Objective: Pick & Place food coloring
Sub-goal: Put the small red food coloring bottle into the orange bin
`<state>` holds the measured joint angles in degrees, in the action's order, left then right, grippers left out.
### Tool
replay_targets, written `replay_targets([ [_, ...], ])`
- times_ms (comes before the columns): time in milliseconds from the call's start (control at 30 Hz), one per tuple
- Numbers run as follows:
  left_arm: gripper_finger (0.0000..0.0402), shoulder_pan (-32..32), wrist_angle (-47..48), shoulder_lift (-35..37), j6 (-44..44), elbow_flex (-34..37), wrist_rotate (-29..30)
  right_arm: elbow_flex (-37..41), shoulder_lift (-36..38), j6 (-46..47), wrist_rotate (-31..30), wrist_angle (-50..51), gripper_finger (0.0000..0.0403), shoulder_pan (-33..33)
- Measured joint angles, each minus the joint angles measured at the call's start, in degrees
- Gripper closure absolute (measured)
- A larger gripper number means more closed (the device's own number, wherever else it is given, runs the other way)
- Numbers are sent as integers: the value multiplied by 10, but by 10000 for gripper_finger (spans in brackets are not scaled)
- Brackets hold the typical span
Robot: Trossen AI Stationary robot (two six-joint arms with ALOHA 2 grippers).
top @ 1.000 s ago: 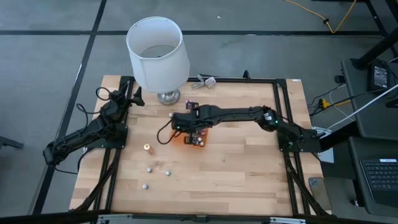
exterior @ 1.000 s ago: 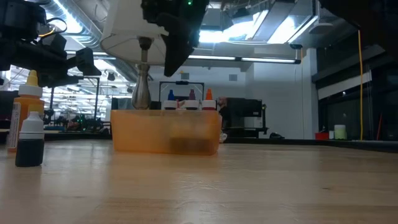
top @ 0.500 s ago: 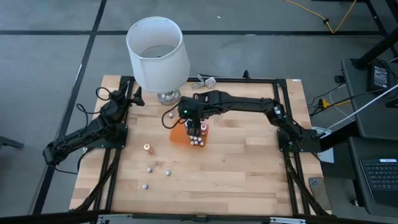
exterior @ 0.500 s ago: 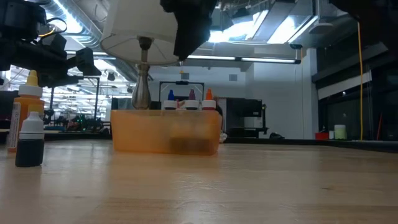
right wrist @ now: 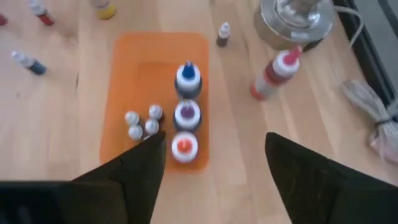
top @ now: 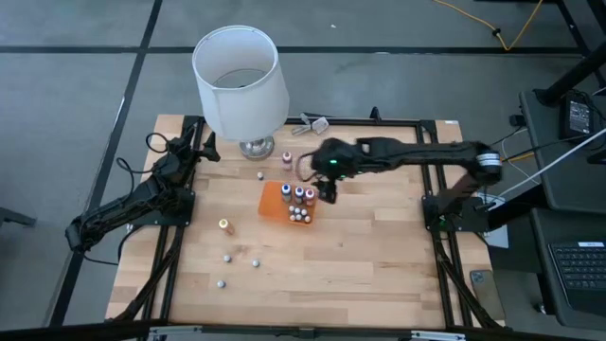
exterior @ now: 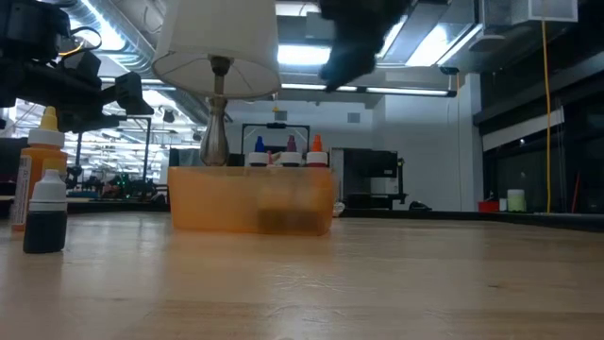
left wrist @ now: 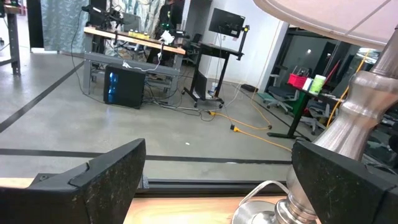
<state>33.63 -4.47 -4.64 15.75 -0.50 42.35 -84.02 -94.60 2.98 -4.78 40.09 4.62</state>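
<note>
So: light wood table (top: 360,246) with a black frame, grey floor around it; low view shows an open workshop behind with monitors and ceiling lights. Big white-shaded lamp (top: 240,80) stands at the far edge.

Right arm reaches across from its side, right gripper (top: 328,189) raised off the table just beside the orange tray (top: 272,201), fingers spread wide, nothing between them. Left gripper (top: 206,144) is parked near the lamp base, fingers apart and empty, well away from the tray.

Counts from the right wrist view: in the tray three taller bottles in a row, blue (right wrist: 187,79), purple (right wrist: 186,114), orange-red (right wrist: 183,145), all to the left of the right gripper, plus six small white-capped ones (right wrist: 142,124) clustered next to them. Outside the tray: a red bottle (right wrist: 274,74) and a small dark one (right wrist: 222,35) by the lamp base. Further from the gripper, an orange bottle (top: 224,225) and three tiny ones (top: 240,260) loose on the wood.
</note>
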Motion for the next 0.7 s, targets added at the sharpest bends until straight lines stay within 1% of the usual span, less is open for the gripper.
replay_targets([
  [167,10,0,0,0,0,0,0,154,110,-28,0,-81,99,8],
  [333,10,0,0,0,0,0,0,297,207,-33,0,-191,91,21],
  [400,10,0,0,0,0,0,0,351,238,-34,-9,-235,91,30],
  [533,10,0,0,0,0,0,0,444,289,-34,-52,-309,91,50],
  [700,10,0,0,0,0,0,0,543,335,-35,-57,-393,91,90],
])
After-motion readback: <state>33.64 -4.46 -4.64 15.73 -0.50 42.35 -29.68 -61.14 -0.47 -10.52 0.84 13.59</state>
